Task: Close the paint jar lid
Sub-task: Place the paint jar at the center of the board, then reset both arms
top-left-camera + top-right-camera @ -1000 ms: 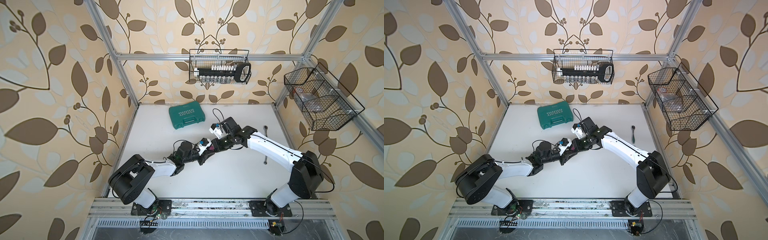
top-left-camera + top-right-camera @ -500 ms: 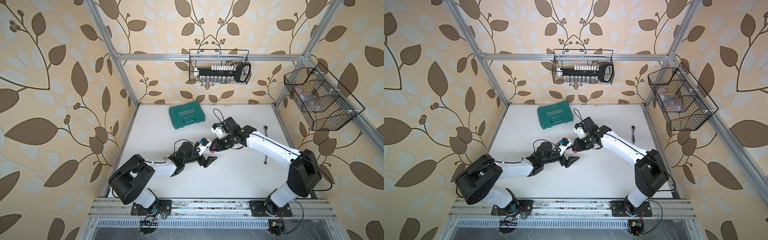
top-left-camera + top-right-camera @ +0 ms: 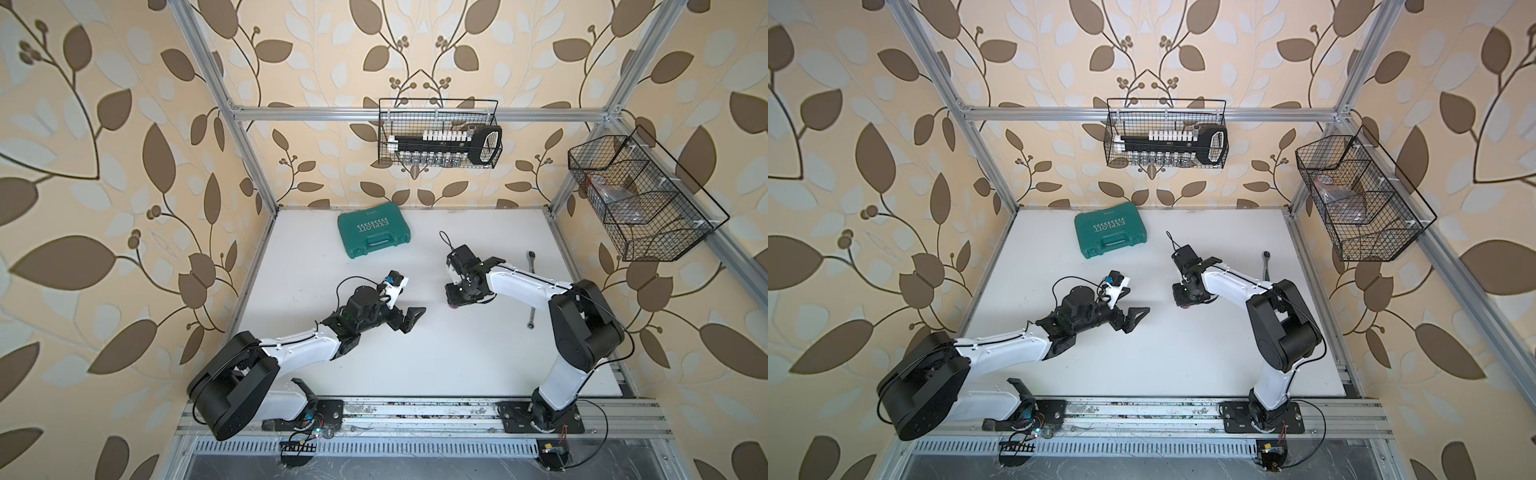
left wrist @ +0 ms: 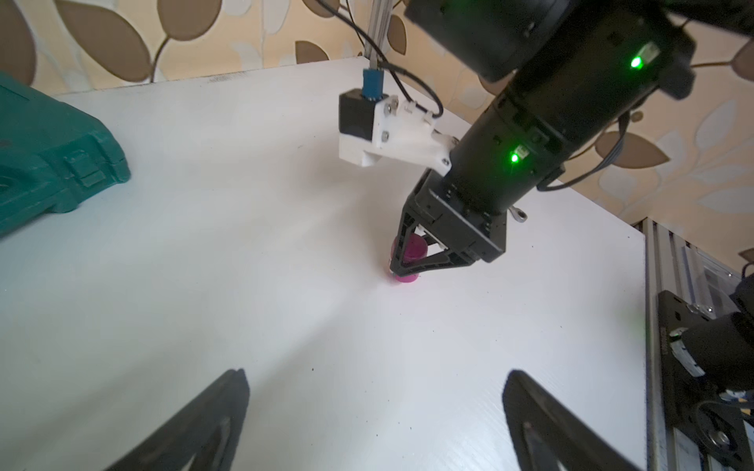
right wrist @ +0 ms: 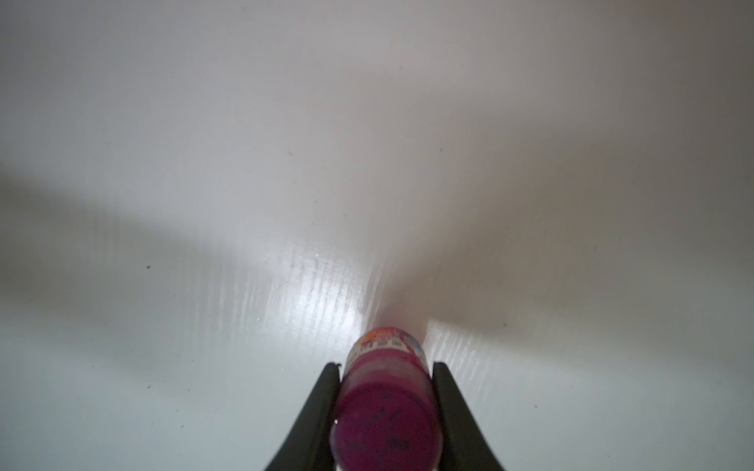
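Jaws of the right gripper [image 5: 385,367] are closed tight on the paint jar [image 5: 385,350], one black finger pressed to each side of the little magenta cylinder. The jar stands upright with its base on the white table [image 3: 457,365], its colourful label at the lower end. The lid [image 5: 385,428] sits on top of the jar between the same fingers, its flat round face turned up toward the wrist camera; whether it is fully tightened cannot be told. The right arm reaches down on the jar from above, so in a top view only a sliver of magenta shows beneath the gripper. The left gripper [image 3: 411,321] has its jaws spread wide with nothing between them; it hangs low over the table, well apart from the jar and pointed toward it. Farther back lies a green tool case [image 3: 374,232], closed. A wrench [image 3: 532,286] lies on the table beside the right arm.
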`<control>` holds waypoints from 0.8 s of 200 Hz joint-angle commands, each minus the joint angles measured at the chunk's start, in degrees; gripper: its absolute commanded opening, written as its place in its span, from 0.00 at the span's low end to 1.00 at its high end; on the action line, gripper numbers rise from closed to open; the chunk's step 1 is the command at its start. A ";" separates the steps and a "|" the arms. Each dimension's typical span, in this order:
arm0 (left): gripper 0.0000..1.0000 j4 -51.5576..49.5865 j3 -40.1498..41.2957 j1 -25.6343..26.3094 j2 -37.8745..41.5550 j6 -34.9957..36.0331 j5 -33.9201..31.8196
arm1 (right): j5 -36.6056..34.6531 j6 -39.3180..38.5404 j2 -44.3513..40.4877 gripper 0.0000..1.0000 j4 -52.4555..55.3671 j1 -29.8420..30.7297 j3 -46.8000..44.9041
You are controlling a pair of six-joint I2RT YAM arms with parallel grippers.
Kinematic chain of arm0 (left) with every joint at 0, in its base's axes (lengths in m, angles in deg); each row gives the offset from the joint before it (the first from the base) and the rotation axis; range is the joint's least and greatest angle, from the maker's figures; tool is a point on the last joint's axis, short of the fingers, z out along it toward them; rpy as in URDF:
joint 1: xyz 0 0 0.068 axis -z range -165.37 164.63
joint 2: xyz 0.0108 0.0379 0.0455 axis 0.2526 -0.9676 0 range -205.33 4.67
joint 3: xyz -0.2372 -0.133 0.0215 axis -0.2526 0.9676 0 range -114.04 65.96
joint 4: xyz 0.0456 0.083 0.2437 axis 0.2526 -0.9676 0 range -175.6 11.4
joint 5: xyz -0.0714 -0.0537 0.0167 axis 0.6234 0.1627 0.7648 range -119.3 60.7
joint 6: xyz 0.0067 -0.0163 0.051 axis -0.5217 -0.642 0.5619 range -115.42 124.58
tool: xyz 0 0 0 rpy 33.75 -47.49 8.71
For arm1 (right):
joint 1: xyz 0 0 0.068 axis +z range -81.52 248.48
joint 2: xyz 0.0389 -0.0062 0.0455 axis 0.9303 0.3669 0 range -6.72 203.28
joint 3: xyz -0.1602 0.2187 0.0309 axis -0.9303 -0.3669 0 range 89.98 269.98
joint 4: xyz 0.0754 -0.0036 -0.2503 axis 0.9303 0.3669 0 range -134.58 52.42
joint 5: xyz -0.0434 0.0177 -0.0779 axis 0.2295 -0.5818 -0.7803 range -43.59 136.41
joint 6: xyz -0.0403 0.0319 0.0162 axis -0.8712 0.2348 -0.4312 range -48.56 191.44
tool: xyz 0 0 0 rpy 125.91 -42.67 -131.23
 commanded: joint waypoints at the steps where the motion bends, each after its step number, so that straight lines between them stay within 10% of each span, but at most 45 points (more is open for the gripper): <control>1: 0.99 -5.93 -1.89 -0.11 4.36 -1.11 -3.36 | -4.30 -0.79 0.62 0.29 -2.12 0.38 -1.10; 91: 0.99 -13.25 -0.66 -3.48 13.43 -0.49 -7.52 | 1.20 -2.69 -8.02 0.65 -8.49 -2.46 -6.02; 160: 0.99 -10.95 -4.35 -21.57 3.06 -4.54 -7.57 | 8.07 -2.90 -15.92 0.87 -24.57 -20.04 -9.46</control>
